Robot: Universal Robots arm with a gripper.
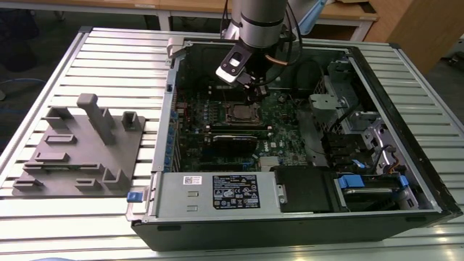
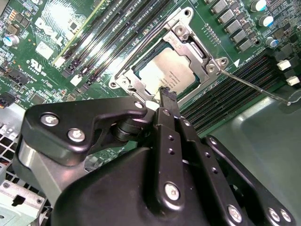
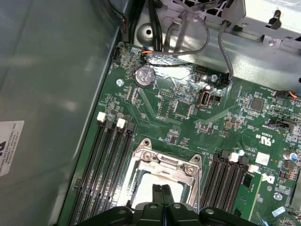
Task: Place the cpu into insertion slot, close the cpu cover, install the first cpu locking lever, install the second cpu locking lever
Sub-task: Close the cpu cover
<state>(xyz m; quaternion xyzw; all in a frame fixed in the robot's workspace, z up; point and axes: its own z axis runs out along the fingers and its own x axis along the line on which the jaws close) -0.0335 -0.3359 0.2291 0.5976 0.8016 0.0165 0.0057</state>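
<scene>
Computer case [image 1: 305,225]: open tower lying on its side on a slatted metal table [image 1: 108,54]; the gripper [image 1: 250,98] reaches down into it.
Case contents: green motherboard [image 1: 279,122] below the gripper; a black expansion card [image 1: 236,142] lies just past the socket from the gripper; a silver power supply [image 1: 217,193] with a label sits further out at the case's edge.
Insertion slot [image 1: 242,113]: square socket on the motherboard, directly beneath the gripper; it holds the cpu.
Cpu [image 2: 170,73] [image 3: 149,181]: flat, square, silver-grey top, lying level in the slot just ahead of the fingertips.
Cpu cover [image 2: 136,82] [image 3: 164,164]: silver frame plate lying down flat over the slot; the cpu shows through its square window.
Locking lever [image 2: 254,86]: thin metal rod running outward from a cover corner, across the neighbouring slots and away from the gripper; whether it is latched, I cannot tell.
Gripper [image 2: 167,94] [image 3: 162,190]: black fingers pressed together into one narrow tip with nothing between them; the tip is at the near edge of the cover, contact uncertain.
Memory slots [image 2: 117,28] [image 3: 110,155]: long black rows on both sides of the socket.
Coin cell [image 3: 144,75]: round, on the board, well away from the socket and the gripper.
Fixture tray [image 1: 80,152]: grey moulded block on the table outside the case, well apart from the gripper.
</scene>
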